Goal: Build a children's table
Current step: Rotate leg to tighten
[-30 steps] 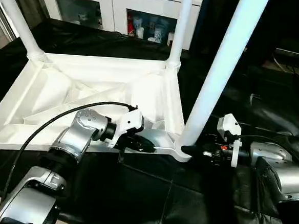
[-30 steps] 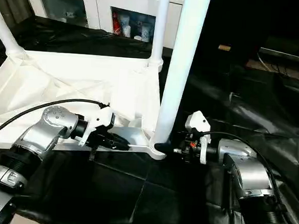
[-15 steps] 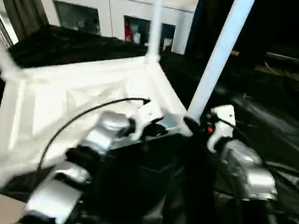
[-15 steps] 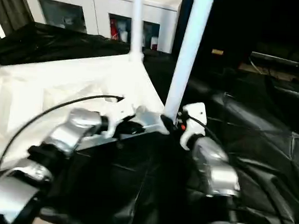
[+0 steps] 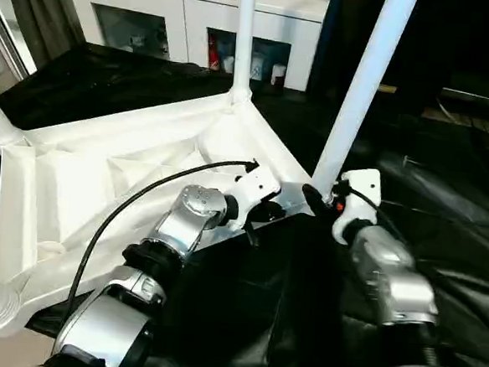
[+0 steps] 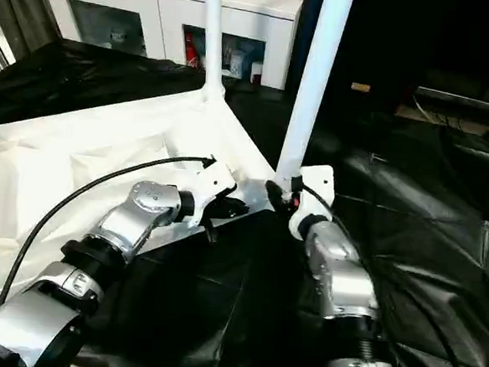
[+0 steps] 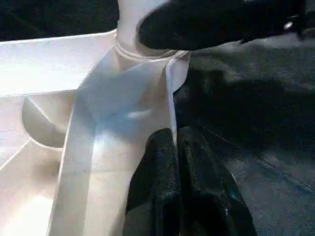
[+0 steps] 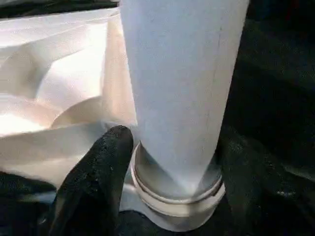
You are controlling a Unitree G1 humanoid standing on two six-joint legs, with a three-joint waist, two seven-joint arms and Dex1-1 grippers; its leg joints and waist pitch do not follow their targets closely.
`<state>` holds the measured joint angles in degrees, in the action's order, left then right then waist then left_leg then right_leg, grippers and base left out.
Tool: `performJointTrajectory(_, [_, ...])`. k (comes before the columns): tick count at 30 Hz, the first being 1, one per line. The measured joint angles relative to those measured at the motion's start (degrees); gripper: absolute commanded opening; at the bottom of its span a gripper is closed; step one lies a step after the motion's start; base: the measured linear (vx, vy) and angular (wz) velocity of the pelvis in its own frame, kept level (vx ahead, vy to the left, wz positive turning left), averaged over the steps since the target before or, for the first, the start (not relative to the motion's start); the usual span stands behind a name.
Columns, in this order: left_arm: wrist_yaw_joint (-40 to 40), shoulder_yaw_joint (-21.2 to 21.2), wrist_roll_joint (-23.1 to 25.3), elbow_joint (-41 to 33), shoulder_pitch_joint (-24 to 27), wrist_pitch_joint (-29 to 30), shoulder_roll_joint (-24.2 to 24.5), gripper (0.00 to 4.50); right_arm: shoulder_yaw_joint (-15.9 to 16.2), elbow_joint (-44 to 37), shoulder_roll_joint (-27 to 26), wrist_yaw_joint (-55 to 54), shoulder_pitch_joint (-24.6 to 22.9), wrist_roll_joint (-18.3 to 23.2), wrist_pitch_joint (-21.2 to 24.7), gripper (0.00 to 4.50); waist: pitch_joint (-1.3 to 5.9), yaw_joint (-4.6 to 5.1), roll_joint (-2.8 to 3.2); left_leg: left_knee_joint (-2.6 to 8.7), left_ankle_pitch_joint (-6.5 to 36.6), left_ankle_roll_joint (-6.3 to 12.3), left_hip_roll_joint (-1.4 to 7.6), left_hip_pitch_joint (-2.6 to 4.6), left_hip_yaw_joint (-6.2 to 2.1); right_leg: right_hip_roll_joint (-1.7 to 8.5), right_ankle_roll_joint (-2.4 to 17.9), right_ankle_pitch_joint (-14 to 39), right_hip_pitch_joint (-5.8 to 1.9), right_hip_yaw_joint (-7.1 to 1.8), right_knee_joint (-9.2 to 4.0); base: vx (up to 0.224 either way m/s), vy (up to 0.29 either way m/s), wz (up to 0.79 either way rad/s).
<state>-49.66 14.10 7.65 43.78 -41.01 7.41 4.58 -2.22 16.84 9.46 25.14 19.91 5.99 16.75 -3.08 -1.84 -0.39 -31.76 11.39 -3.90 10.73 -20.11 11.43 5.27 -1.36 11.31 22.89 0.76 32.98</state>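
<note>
Lying upside down on the black-draped table (image 5: 243,318), the white tabletop (image 5: 102,182) has tube legs standing in its corner sockets. The left gripper (image 7: 176,147) has its jaws pinched together on the tabletop's rim (image 7: 170,103), beside the near corner socket (image 8: 174,206). The right gripper (image 8: 172,162) straddles the near leg (image 5: 360,91) at that socket, jaws apart around it. Assembly looks nearly finished; flipping it upright probably remains. Behind the tabletop, a cabinet (image 5: 214,22) holds small bottles.
</note>
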Motion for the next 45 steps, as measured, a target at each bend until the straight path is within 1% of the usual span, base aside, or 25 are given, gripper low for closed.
performJointTrajectory(1, [-2.3, 0.1, -0.5, -0.6, 0.2, 0.0, 1.2, 0.0, 1.0, -0.7, 2.8, 4.9, -0.5, 0.7, 0.0, 2.89, -0.06, 0.0, -0.01, 0.11, 0.0, 0.0, 0.01, -0.01, 0.0, -0.02, 0.0, 0.0, 0.02, 0.03, 0.01, 0.0, 0.0, 0.0])
performJointTrajectory(3, [-6.1, 0.2, -1.1, -1.6, 0.5, -0.5, 3.3, 0.0, 1.9, -2.1, 6.4, 11.7, -1.6, 1.8, -0.2, 2.89, -0.11, -0.03, -0.05, 0.19, 0.0, -0.01, 0.14, -0.01, -0.01, -0.1, 0.0, 0.0, 0.06, 0.1, 0.07, 0.0, 0.0, 0.0])
performJointTrajectory(4, [-8.9, 0.3, -1.4, -2.3, 0.8, -1.2, 4.7, 0.0, 2.3, -3.0, 8.4, 15.8, -2.2, 3.1, -0.1, 2.89, -0.17, -0.09, -0.12, 0.26, 0.0, -0.02, 0.21, -0.04, -0.01, -0.15, 0.1, -0.1, 0.12, 0.14, 0.1, 0.0, 0.0, 0.0])
performJointTrajectory(7, [-14.3, 0.4, -2.4, -3.5, 1.5, -2.6, 7.5, 0.0, 3.0, -4.4, 12.3, 24.1, -2.9, 5.4, 0.3, 2.89, -0.31, -0.04, -0.06, 0.32, 0.0, -0.01, 0.27, -0.17, 0.01, -0.21, 0.2, -0.1, 0.22, 0.15, 0.06, 0.0, 0.0, 0.0])
performJointTrajectory(9, [-17.1, 0.5, -3.0, -4.8, 2.2, -3.4, 8.9, 0.0, 3.2, -5.3, 14.1, 28.2, -3.5, 6.6, 0.7, 2.89, -0.35, -0.02, -0.05, 0.31, 0.0, 0.16, 0.27, -0.22, 0.04, -0.2, 0.2, -0.1, 0.32, 0.15, 0.06, 0.0, 0.0, 0.0])
performJointTrajectory(10, [-19.3, 0.8, -3.6, -5.8, 2.7, -3.8, 10.0, 0.0, 3.6, -5.7, 15.9, 31.5, -3.8, 7.8, 1.2, 2.89, -0.37, 0.0, -0.06, 0.29, 0.0, 0.23, 0.28, -0.28, 0.06, -0.2, 0.3, 0.0, 0.38, 0.15, 0.07, 0.0, 0.0, 0.0])
performJointTrajectory(12, [-22.1, 1.1, -4.2, -6.6, 3.2, -4.2, 11.5, 0.0, 4.4, -6.6, 17.5, 35.3, -4.1, 8.8, 1.9, 2.89, -0.47, -0.02, -0.17, 0.24, 0.0, 0.32, 0.29, -0.31, 0.07, -0.2, 0.3, 0.0, 0.44, 0.18, 0.09, 0.0, 0.0, 0.0])
performJointTrajectory(16, [-25.8, 1.6, -4.7, -8.2, 3.7, -3.9, 13.2, 0.0, 5.3, -7.2, 19.5, 39.8, -4.2, 9.8, 2.7, 2.89, -0.81, -0.17, -0.44, 0.0, 0.1, 0.33, 0.33, -0.27, 0.09, -0.18, 0.3, 0.0, 0.44, 0.19, 0.16, 0.0, 0.0, 0.0])
performJointTrajectory(21, [-27.5, 1.7, -5.0, -9.2, 4.5, -3.8, 14.0, 0.0, 5.9, -7.3, 20.1, 41.8, -4.1, 10.0, 3.0, 2.89, -0.89, -0.19, -0.54, -0.09, 0.1, 0.33, 0.33, -0.23, 0.12, -0.16, 0.4, -0.1, 0.43, 0.14, 0.21, 0.0, 0.0, 0.0])
performJointTrajectory(22, [-27.7, 1.8, -5.1, -9.3, 4.6, -3.7, 14.0, 0.0, 6.0, -7.3, 20.0, 41.8, -4.1, 10.0, 3.0, 2.64, -0.9, -0.24, -0.54, -0.09, 0.1, 0.33, 0.33, -0.22, 0.12, -0.16, 0.4, -0.1, 0.43, 0.14, 0.22, 0.0, 0.0, 0.0])
performJointTrajectory(27, [-28.2, 2.3, -5.3, -9.9, 4.8, -3.6, 13.9, 0.0, 6.4, -6.5, 19.0, 41.5, -2.8, 9.9, 3.0, 2.64, -0.9, -0.41, -0.53, -0.09, 0.1, 0.33, 0.33, -0.23, 0.13, -0.16, 0.4, -0.1, 0.43, 0.15, 0.23, 0.0, 0.0, 0.0])
performJointTrajectory(28, [-28.4, 2.3, -5.4, -10.0, 4.8, -3.5, 13.7, 0.0, 6.9, -6.1, 18.2, 41.3, -2.1, 9.8, 2.8, 2.64, -0.91, -0.51, -0.52, -0.09, 0.1, 0.33, 0.33, -0.23, 0.13, -0.16, 0.4, -0.1, 0.44, 0.15, 0.25, 0.0, 0.0, 0.0])
performJointTrajectory(30, [-28.8, 2.7, -5.3, -10.4, 4.9, -3.4, 13.3, 0.0, 7.4, -5.9, 17.7, 41.1, -1.8, 9.6, 2.6, 2.64, -0.91, -1.01, -0.5, -0.11, 0.1, 0.34, 0.32, -0.26, 0.16, -0.12, 0.4, -0.1, 0.44, 0.17, 0.25, 0.0, 0.0, 0.0])
performJointTrajectory(31, [-28.8, 2.8, -5.3, -10.6, 5.0, -3.4, 13.1, 0.0, 7.6, -5.8, 17.6, 41.1, -1.8, 9.6, 2.5, 2.34, -0.91, -1.31, -0.51, -0.15, 0.1, 0.35, 0.32, -0.26, 0.19, -0.1, 0.4, -0.1, 0.43, 0.16, 0.25, 0.0, 0.0, 0.0])
performJointTrajectory(34, [-28.8, 2.8, -5.3, -10.8, 5.0, -3.3, 13.1, 0.0, 7.7, -5.6, 17.6, 41.0, -1.7, 9.1, 1.3, 2.29, -0.93, -1.37, -0.55, -0.34, 0.1, 0.42, 0.32, -0.28, 0.21, -0.09, 0.4, -0.1, 0.43, 0.13, 0.32, 0.0, 0.0, 0.0])
performJointTrajectory(35, [-28.8, 2.8, -5.3, -10.8, 5.0, -3.3, 13.2, 0.0, 7.7, -5.6, 17.6, 41.0, -1.7, 9.1, 1.2, 2.16, -0.95, -1.37, -0.58, -0.39, 0.1, 0.43, 0.32, -0.28, 0.21, -0.09, 0.4, -0.1, 0.43, 0.13, 0.38, 0.0, 0.0, 0.0])
performJointTrajectory(37, [-28.7, 2.8, -5.3, -10.9, 5.1, -3.3, 13.2, 0.0, 7.8, -5.6, 17.6, 41.0, -1.7, 9.1, 1.2, 2.09, -0.95, -1.38, -0.58, -0.48, 0.1, 0.43, 0.33, -0.27, 0.2, -0.08, 0.4, -0.1, 0.43, 0.11, 0.49, 0.0, 0.0, 0.0])
performJointTrajectory(42, [-28.1, 2.9, -5.1, -10.8, 5.3, -3.7, 13.1, 0.0, 8.2, -5.6, 17.7, 40.9, -1.9, 9.1, 1.2, 2.07, -0.95, -1.38, -0.58, -0.61, 0.1, 0.43, 0.33, -0.25, 0.2, -0.07, 0.4, -0.1, 0.43, 0.08, 0.62, 0.0, 0.0, 0.0])
performJointTrajectory(45, [-26.1, 3.0, -4.4, -9.4, 4.9, -4.3, 12.3, 0.0, 7.7, -6.2, 16.7, 38.8, -2.9, 9.1, 1.3, 2.07, -0.93, -1.59, -0.55, -0.63, 0.1, 0.44, 0.31, -0.1, 0.2, -0.03, 0.4, -0.1, 0.27, 0.09, 0.63, 0.0, 0.0, 0.0])
